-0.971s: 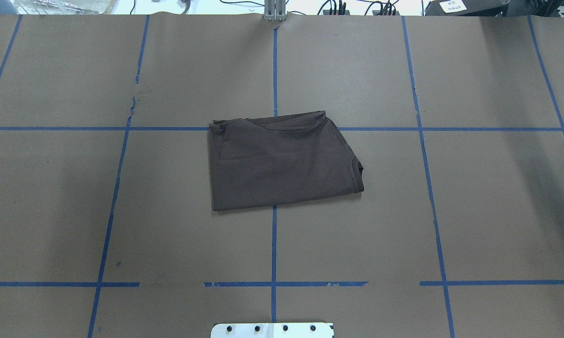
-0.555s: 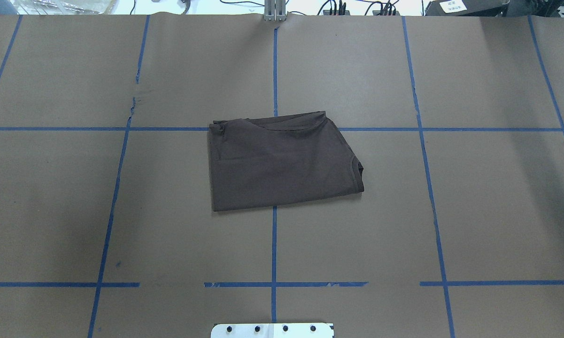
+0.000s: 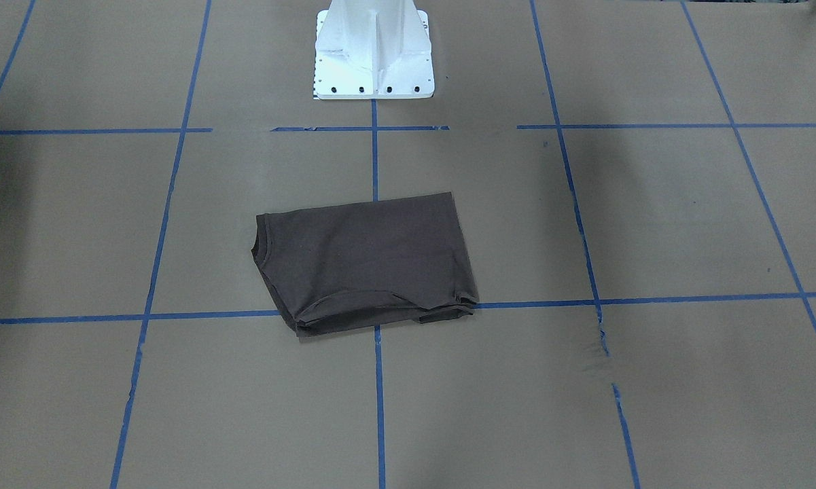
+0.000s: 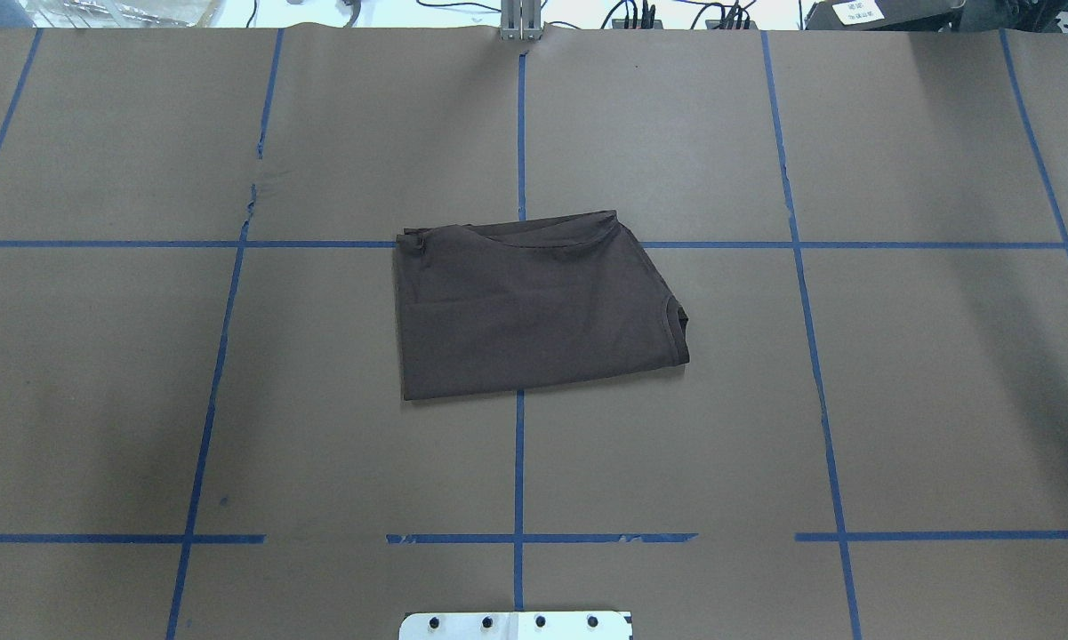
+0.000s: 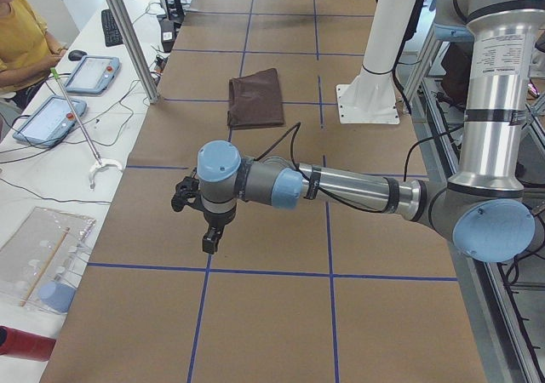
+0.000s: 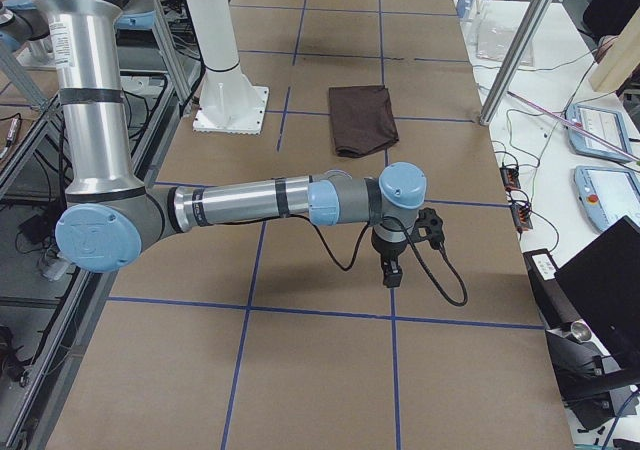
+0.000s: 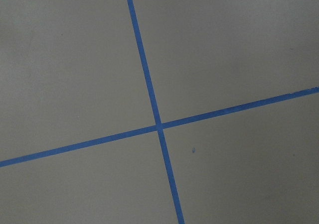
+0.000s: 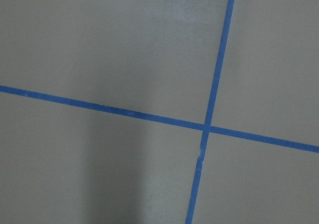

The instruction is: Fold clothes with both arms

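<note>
The clothes (image 4: 534,307) are one dark grey-brown T-shirt lying folded into a compact rectangle at the table's middle, its ribbed collar at the right edge in the overhead view. It also appears in the front view (image 3: 367,261) and both side views (image 5: 255,98) (image 6: 362,118). My left gripper (image 5: 209,240) hangs over bare paper far from the shirt, toward the table's left end. My right gripper (image 6: 392,275) hovers likewise toward the right end. Both show only in the side views, so I cannot tell whether they are open or shut. Neither touches the shirt.
Brown paper with a blue tape grid (image 4: 519,462) covers the table. The white pedestal base (image 3: 374,51) stands behind the shirt. A person (image 5: 21,38) sits at a side bench with tablets (image 5: 89,72). Metal posts (image 5: 128,34) (image 6: 515,55) stand at the far table edge.
</note>
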